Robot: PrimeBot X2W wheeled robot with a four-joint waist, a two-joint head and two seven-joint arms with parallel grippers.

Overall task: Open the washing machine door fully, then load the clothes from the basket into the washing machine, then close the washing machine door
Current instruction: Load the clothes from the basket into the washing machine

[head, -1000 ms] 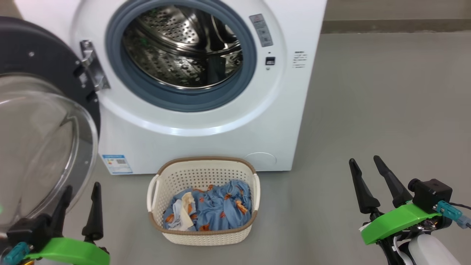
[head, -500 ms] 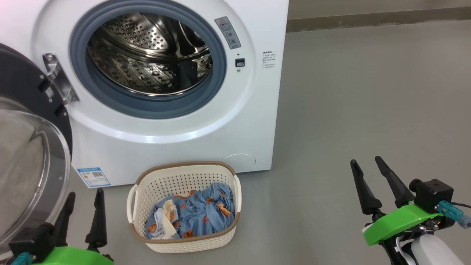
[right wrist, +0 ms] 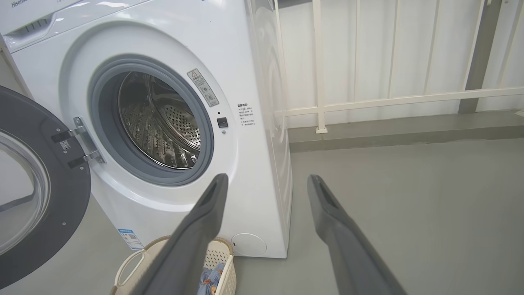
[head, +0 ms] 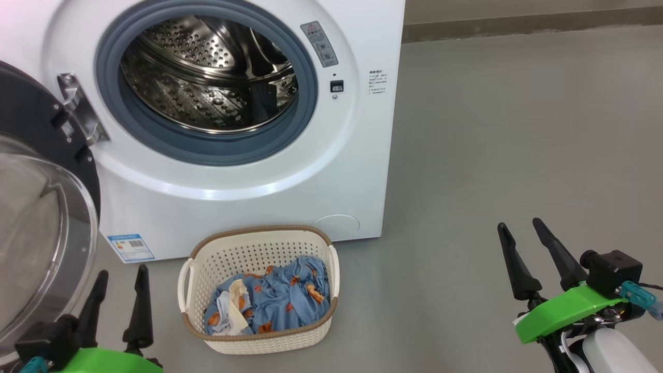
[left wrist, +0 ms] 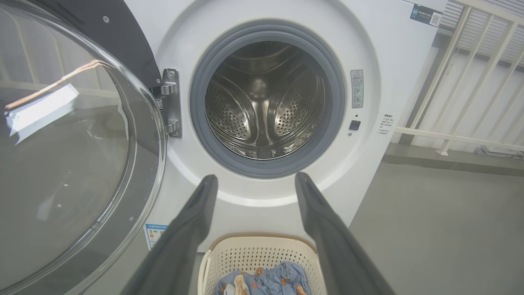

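1. The washing machine door (head: 36, 207) stands swung wide on its hinge (head: 77, 106) at your left. Its glass bowl bulges toward you, and its black rim is clear of the opening.
2. The washing machine (head: 248, 202) takes the upper left of your head view. Its steel drum (head: 207, 77) gapes inside the grey-blue gasket (head: 207, 153).
3. The basket (head: 248, 342) sits on the grey floor (head: 492, 129) just in front of the machine. It is below the opening and a little right of the blue label (head: 131, 247).
4. The clothes (head: 274, 300) lie heaped in the bottom of the basket. They are blue with orange prints, with a cream and white piece at the heap's left side.
5. Your left gripper (head: 121, 273) is low at the left, fingers spread and empty, tips pointing up. It is near the door's lower edge and just left of the basket, apart from it. From its wrist view, the two fingers frame the basket's far rim and the lower curve of the machine's front.
6. Your right gripper (head: 519, 224) is low at the right, fingers spread, gripping nothing. It is over bare floor, well apart from both basket and machine.
7. From your right wrist view, a white railing (right wrist: 389, 100) runs behind the machine's right side.
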